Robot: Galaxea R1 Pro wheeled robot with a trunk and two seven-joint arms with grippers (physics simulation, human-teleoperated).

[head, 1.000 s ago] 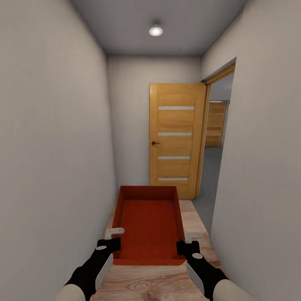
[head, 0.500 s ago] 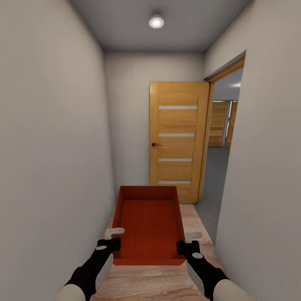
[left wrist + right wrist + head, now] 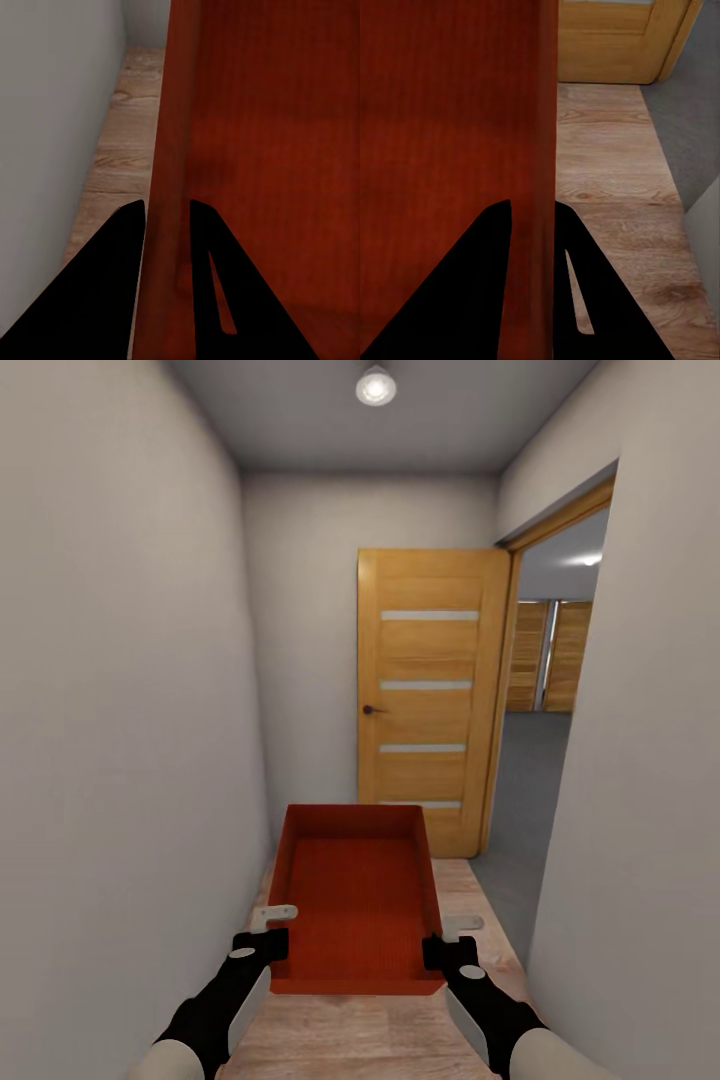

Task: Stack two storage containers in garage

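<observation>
I carry one red-orange storage container (image 3: 355, 895) in front of me, open side up and empty, above a light wood-plank hallway floor. My left gripper (image 3: 272, 930) is shut on its left wall (image 3: 169, 150), one finger on each side. On the opposite wall (image 3: 544, 135) my right gripper (image 3: 452, 938) is shut the same way. Ahead on the right, an open doorway shows the garage with its dark grey floor (image 3: 525, 780) and a wood-plank garage door (image 3: 550, 655).
Pale grey walls (image 3: 120, 710) close in on both sides of the narrow hallway. A tan door with glass slats (image 3: 430, 700) stands open against the end wall, beside the doorway. A wall corner (image 3: 600, 760) juts near my right side. A ceiling lamp (image 3: 375, 385) shines overhead.
The whole view has moved forward down the hallway: the tan door and the doorway look larger and more of the garage shows. Both grippers hold the container as before.
</observation>
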